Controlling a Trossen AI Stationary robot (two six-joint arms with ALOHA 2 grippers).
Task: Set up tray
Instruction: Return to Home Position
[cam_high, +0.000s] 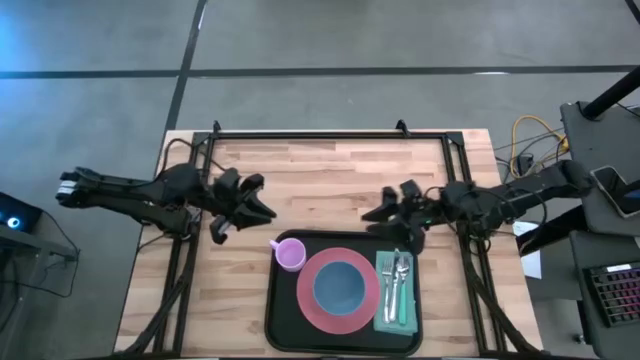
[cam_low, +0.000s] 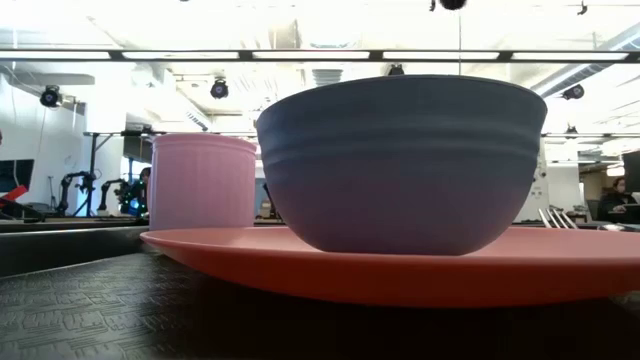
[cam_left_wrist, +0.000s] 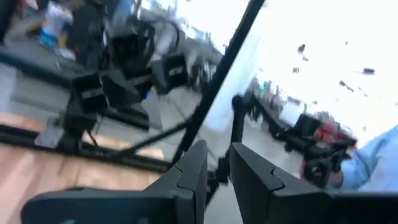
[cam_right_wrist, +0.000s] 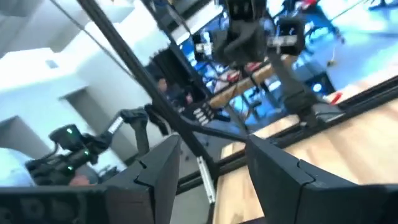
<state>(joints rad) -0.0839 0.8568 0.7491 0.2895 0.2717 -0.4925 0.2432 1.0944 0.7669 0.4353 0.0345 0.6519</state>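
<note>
Left tool (cam_high: 262, 200): arm stretched in from the left over the tabletop (cam_high: 330, 170), fingers a narrow gap apart, gripping nothing. Right tool (cam_high: 372, 213): arm stretched in from the right, fingers spread, empty. The tools point toward each other.

The tray (cam_high: 278, 325) lies flat at the tabletop's edge, bottom centre in the high view. Its long axis runs left to right. It sits near both tools, touching neither, and carries a pink plate (cam_high: 305, 300), a blue bowl (cam_high: 340, 285), a teal napkin (cam_high: 381, 322) and a pink cup (cam_high: 290, 254).

Light wooden table (cam_high: 330, 190) on grey concrete floor (cam_high: 350, 40). A dark floor seam (cam_high: 400, 72) runs past the table's far edge. Yellow cables (cam_high: 530, 135) lie off its far right corner. Beyond the table: long ceiling light strips (cam_low: 320, 55), white wall (cam_low: 40, 125), bright overall.
</note>
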